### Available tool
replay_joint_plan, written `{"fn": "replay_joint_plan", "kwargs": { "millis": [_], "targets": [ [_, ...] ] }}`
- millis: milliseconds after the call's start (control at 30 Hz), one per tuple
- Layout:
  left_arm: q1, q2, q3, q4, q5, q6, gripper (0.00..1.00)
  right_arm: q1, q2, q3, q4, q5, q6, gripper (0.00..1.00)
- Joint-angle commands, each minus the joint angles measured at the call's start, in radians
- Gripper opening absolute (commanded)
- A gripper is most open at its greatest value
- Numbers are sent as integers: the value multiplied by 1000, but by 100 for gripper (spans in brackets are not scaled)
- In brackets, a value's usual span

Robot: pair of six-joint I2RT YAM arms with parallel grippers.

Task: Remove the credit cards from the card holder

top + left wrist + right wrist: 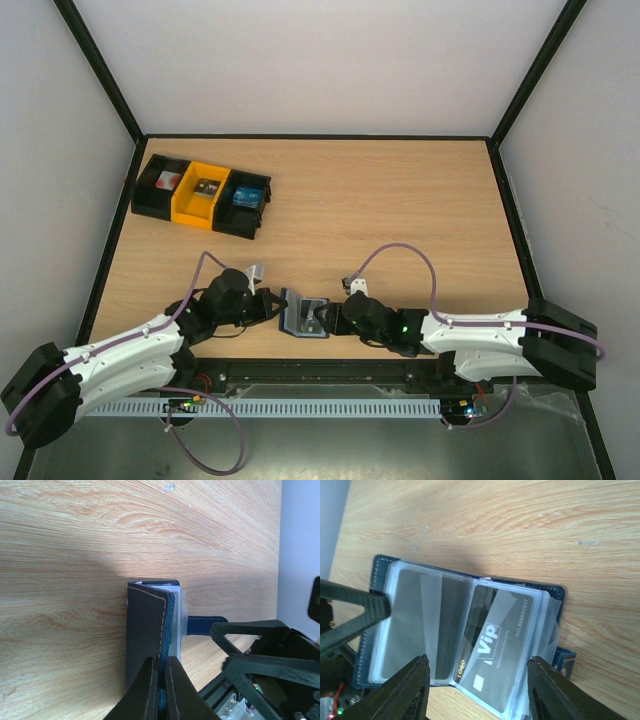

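Top external view: card holder [305,316] sat opened at the near edge of the desk [400,210], between both arms.
VIP card [495,645]: inside a clear sleeve.
Left tool [161,664]: pinched the holder's dark cover.
Right tool [479,665]: spread, straddling the VIP card.
Bins [200,195]: far left corner.

"VIP", "LOGO", perhaps "NO 88880817" on the sleeved grey card [496,647]

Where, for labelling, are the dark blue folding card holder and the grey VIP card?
dark blue folding card holder [145,630], left wrist view, outer cover.
grey VIP card [494,646], right wrist view, printed face.
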Motion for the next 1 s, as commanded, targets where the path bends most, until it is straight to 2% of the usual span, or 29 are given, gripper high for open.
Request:
{"fn": "replay_joint_plan", "kwargs": {
  "millis": [0, 100, 267, 533, 667, 733, 833, 967],
  "targets": [
    [-3, 6, -10, 31, -8, -6, 3, 4, -55, -24, -12, 47, -6, 50],
    [-4, 15, -7, 28, -18, -5, 3, 4, -49, -32, 33, 24, -14, 44],
    [-4, 23, 18, -36, -66, 1, 11, 5, 15, -23, 100, -18, -25, 31],
    [-3, -4, 48, -97, -115, 5, 23, 5, 140, 34, 145, -51, -52, 23],
    [-2, -14, 72, -152, -143, 17, 34, 4, 199, 51, 141, -35, -56, 21],
    [-2, -20, 89, -184, -161, 26, 47, 4, 223, 49, 143, -31, -56, 20],
    [-2, -29, 114, -229, -189, 37, 60, 4, 249, 45, 142, -28, -53, 19],
    [-2, -44, 139, -254, -205, 46, 69, 4, 260, 38, 143, -27, -46, 16]
  ]
}}
